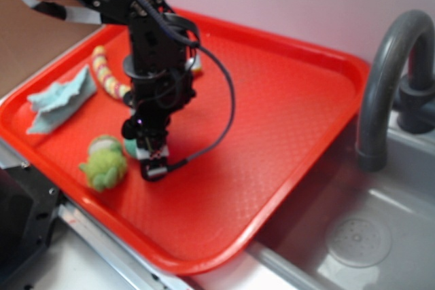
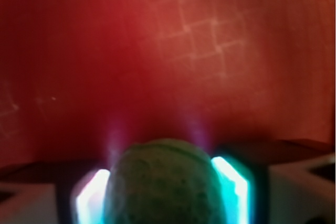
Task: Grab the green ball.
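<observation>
A: Where is the small teal-green dimpled ball [image 2: 160, 184] right now?

B: Between the jaws of the black robot gripper [image 1: 151, 157]. In the wrist view it fills the lower middle, with a glowing finger pad [image 2: 93, 195] pressed to each side, so the jaws are clenched on it. Behind it lies the red textured plastic tray [image 1: 285, 100].

A: And from the exterior view?

B: The gripper points down at the tray's left part, and only a sliver of teal [image 1: 129, 146] shows at its left edge. Whether the ball rests on the tray or hangs just above it, I cannot tell.

A: What is nearby?

B: A fuzzy yellow-green plush toy [image 1: 103, 163] just to the left, a crumpled light-blue cloth [image 1: 61, 98] farther left, and a pink-and-yellow striped curved toy [image 1: 109, 73] behind. The tray lies beside a sink [image 1: 360, 236] with a grey curved faucet [image 1: 384, 79].
</observation>
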